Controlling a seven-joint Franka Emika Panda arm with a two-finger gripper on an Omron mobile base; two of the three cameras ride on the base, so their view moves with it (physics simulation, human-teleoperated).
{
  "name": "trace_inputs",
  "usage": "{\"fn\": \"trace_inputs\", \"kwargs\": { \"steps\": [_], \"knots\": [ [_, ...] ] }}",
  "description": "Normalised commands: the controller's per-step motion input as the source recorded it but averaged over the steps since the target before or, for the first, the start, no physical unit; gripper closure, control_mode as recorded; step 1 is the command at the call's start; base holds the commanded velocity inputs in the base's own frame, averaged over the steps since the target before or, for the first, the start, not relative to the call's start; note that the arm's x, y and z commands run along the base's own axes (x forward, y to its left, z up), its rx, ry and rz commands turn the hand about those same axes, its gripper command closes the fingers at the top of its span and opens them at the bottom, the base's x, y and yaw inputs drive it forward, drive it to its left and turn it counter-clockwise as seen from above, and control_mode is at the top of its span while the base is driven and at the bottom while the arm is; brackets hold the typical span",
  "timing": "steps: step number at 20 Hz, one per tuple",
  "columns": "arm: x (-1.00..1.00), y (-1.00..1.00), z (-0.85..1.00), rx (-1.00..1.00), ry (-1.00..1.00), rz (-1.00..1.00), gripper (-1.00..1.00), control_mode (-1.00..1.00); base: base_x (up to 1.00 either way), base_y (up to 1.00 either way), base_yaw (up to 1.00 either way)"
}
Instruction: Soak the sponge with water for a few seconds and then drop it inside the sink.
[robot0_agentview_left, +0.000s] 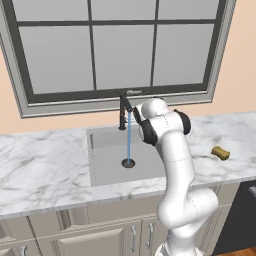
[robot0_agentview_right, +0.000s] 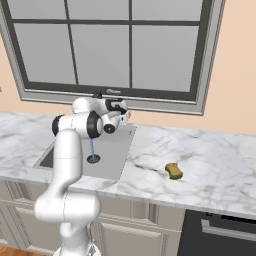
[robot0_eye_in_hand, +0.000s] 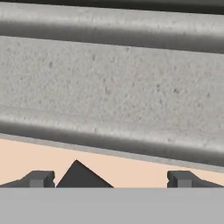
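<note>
Hand (robot0_eye_in_hand: 109, 179) spread wide and empty near the faucet (robot0_agentview_left: 123, 112); sponge (robot0_agentview_left: 220, 153) lies on the countertop (robot0_agentview_left: 45, 165).

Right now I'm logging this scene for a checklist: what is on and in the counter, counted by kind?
Sponge: 1
Sink: 1
Faucet: 1
Water stream: 1
Drain: 1
Total: 5

our arm (robot0_agentview_left: 175, 165) rises upright from the base, elbow bent forward, wrist raised high and level. our gripper (robot0_eye_in_hand: 109, 178) points roughly horizontally, its two dark fingertips (robot0_eye_in_hand: 41, 178) spread wide apart with nothing held between them.
</note>
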Motion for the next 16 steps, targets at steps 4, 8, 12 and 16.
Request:
{"fn": "trace_inputs", "kwargs": {
  "steps": [4,8,12,16],
  "knots": [
    [-0.11,-0.38,0.00,0.06,0.00,-0.06,-1.00,-1.00,0.00,0.00,0.00],
    [-0.10,-0.38,0.03,0.06,0.00,-0.07,-1.00,-1.00,0.00,0.00,0.00],
    [0.00,-0.39,0.02,0.08,0.00,-0.07,-1.00,-1.00,0.00,0.00,0.00],
    [0.00,-0.37,0.07,0.09,-0.03,-0.07,-1.00,-1.00,0.00,0.00,0.00]
  ]
}}
